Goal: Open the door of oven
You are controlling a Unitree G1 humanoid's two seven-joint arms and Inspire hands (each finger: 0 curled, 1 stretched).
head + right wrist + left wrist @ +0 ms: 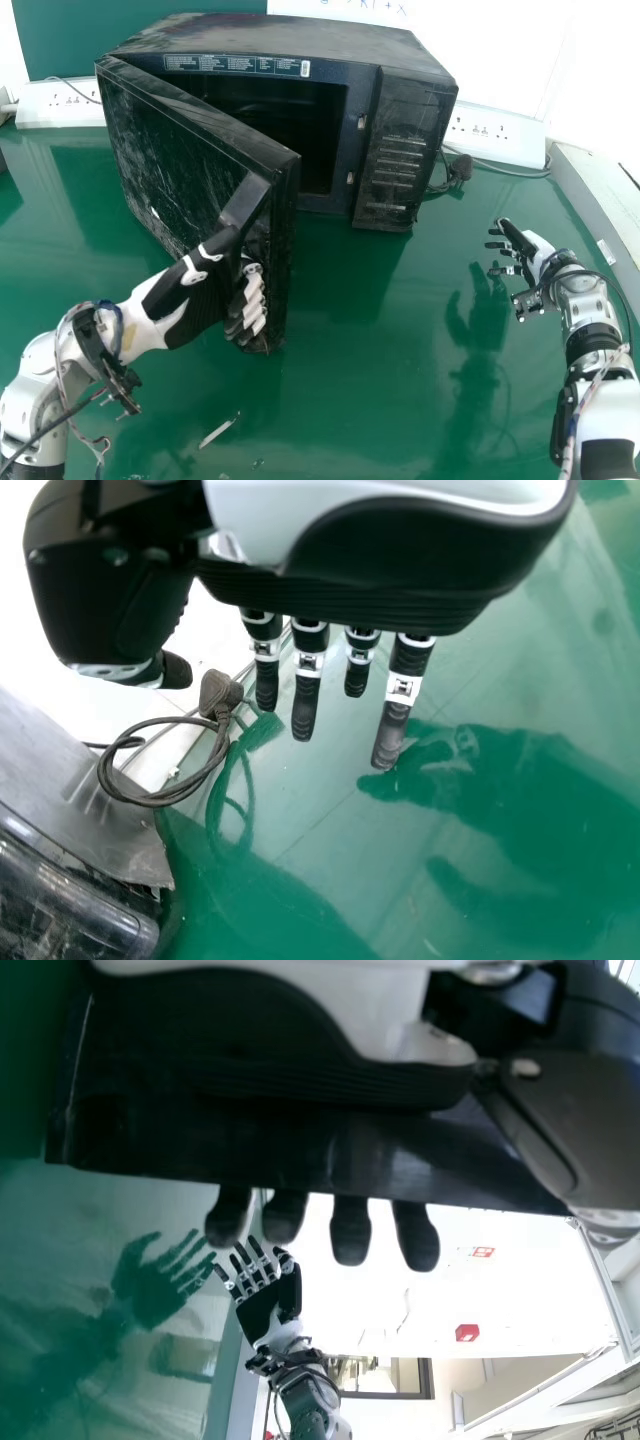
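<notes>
A black oven (280,35) stands on a green bench (370,410), its door (155,170) swung outward from the oven's left side and its dark interior (265,115) in plain sight behind the panel. The robot's left arm reaches in from the lower left, forearm angled up and across, bringing the left hand (198,295) against the door near its free edge. The hand is nearly closed, its fingers curled around the door, though its thumb (245,205) stretches upward along the panel, well spread from the fingers (255,300), whose tips show past the door's edge in the left wrist view. How firmly the hand bears on the door cannot be told from here.

Across the bench, the right arm extends forward from the lower right, holding the right hand (527,250) well apart from the oven. Its fingers are relaxed and nearly straight, pointing inward over the green surface, with nothing in their hold.

Behind the oven's right side, a black plug (460,168) lies with its cable near a white power strip (500,140); a second power strip (60,105) sits beyond the oven's left side. A thin pale strip (218,430) lies on the bench's near part, apart from the left hand.
</notes>
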